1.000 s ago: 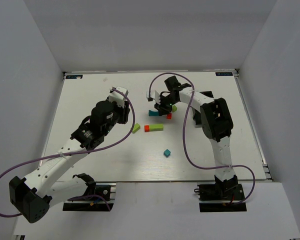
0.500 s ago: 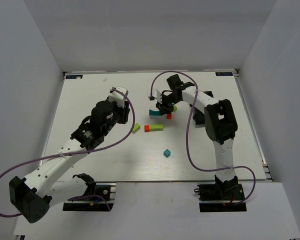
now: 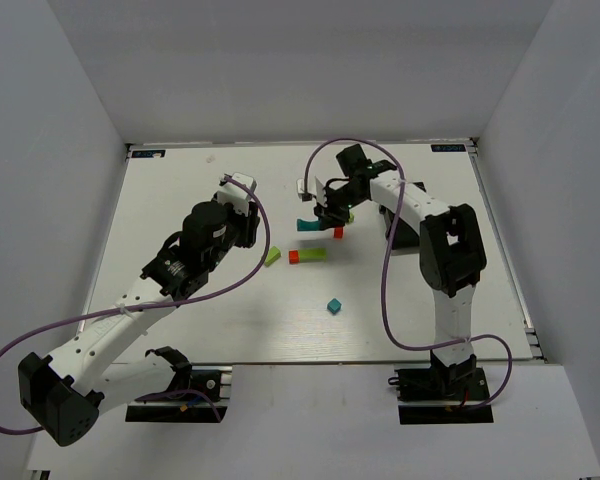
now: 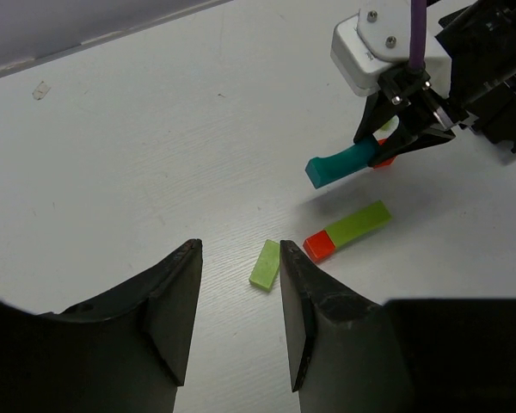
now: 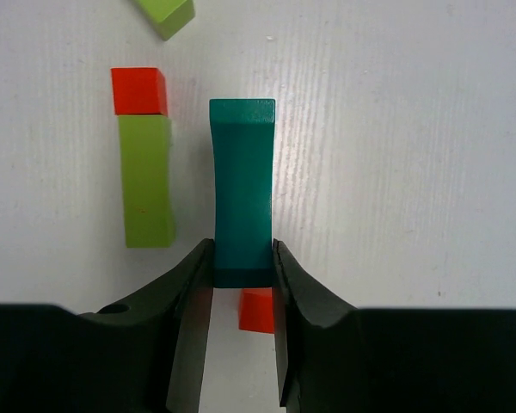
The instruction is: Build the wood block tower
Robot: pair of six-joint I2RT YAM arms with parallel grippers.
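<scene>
Right arm [image 3: 445, 250] swung rightward, right claw [image 5: 242, 256] gripping one teal arch [image 5: 242, 172]; left claw [image 4: 238, 262] empty.

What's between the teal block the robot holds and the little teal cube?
In the top view, a long lime green block with a red cube at its end lies between them.

Held: teal curved block [image 5: 242, 189], pinched at its near end in my right gripper [image 5: 243, 260].
Left of it, apart: long lime block [image 5: 146, 182], with red cube [image 5: 138, 90] touching its far end.
Top edge: second lime block [image 5: 165, 12].
Between my fingers, lower: small red block [image 5: 256, 311].
</scene>
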